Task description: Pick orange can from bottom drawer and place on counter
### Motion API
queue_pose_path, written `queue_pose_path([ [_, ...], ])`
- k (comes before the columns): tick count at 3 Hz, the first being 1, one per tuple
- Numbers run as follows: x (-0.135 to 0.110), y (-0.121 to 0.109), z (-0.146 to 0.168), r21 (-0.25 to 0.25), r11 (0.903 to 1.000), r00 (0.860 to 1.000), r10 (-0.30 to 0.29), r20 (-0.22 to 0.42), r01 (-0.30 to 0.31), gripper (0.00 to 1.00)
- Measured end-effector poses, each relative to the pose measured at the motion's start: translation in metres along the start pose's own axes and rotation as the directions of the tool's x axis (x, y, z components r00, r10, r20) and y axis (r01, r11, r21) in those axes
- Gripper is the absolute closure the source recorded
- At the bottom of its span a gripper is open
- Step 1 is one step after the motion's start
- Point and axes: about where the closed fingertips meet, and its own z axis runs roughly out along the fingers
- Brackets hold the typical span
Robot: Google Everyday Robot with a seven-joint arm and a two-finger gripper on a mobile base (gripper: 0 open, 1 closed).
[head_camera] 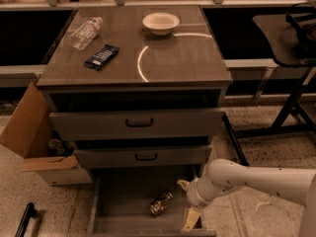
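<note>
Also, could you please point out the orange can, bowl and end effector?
orange can [161, 203]: camera view, middle of its side.
bowl [161, 23]: camera view, inside.
end effector [187, 202]: camera view, between fingertips, beside orange can.

Looks like a robotics lab or office test space rather than anyone's home. There's a lone grey drawer cabinet [138, 125] parked on a speckled hard floor [276, 147], a torn-open cardboard box [29, 132] dumped beside it, a black-framed desk [291, 38] off to the right, and a long low ledge [252, 63] running behind. The big giveaway is the white robot arm [256, 179] reaching in from the right (its gripper [185, 205] sits low over the open bottom drawer [123, 201], fingers spread apart, near the drawer's right wall).
</note>
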Motion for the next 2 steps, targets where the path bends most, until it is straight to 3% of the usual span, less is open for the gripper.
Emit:
queue_pose_path([
  [1,0.006,-0.02,0.027,-0.004,0.9993,0.999,-0.036,0.023,0.036,0.0],
  [2,0.011,-0.052,0.078,-0.022,0.9957,0.995,-0.089,0.054,0.09,0.0],
])
